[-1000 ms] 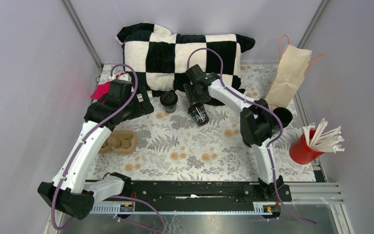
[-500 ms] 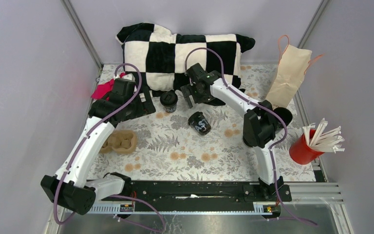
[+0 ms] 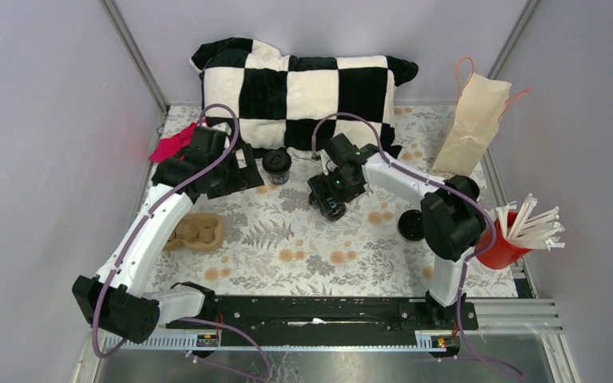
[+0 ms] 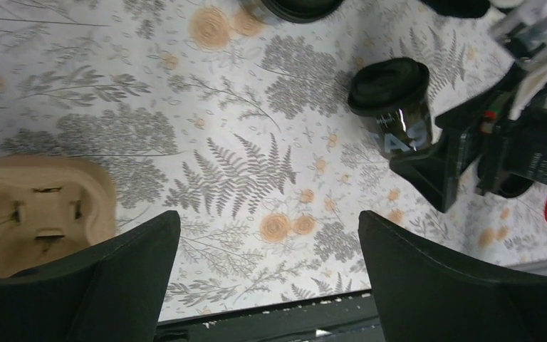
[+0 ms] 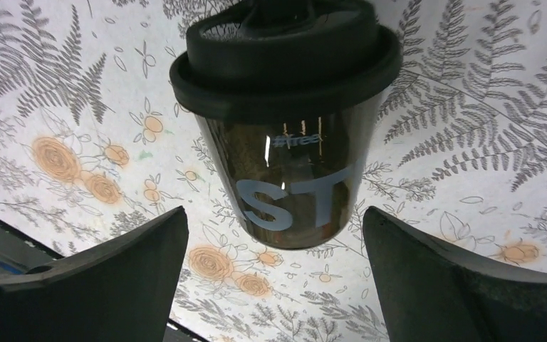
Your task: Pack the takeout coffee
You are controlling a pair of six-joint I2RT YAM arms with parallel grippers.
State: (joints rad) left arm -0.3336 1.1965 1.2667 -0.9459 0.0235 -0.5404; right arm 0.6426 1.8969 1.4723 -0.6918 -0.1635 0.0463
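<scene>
Since 1 second ago the right gripper [image 3: 329, 195] has let go of the fallen cup [image 5: 285, 142], lifted, and come back down over it; that cup now lies, apparently on its side, on the floral table cover [image 3: 287, 239] near the middle, its lid pointing away from the wrist and its long axis crossing the closing line; both fingers [image 5: 114, 278] stand wide apart, straddling its base end and gripping nothing; cup 2 [image 3: 276, 165] stands upright by the pillow [image 3: 303, 88], beside the left gripper [image 4: 269, 221], also spread wide and empty; the right arm is plainly nearer.
</scene>
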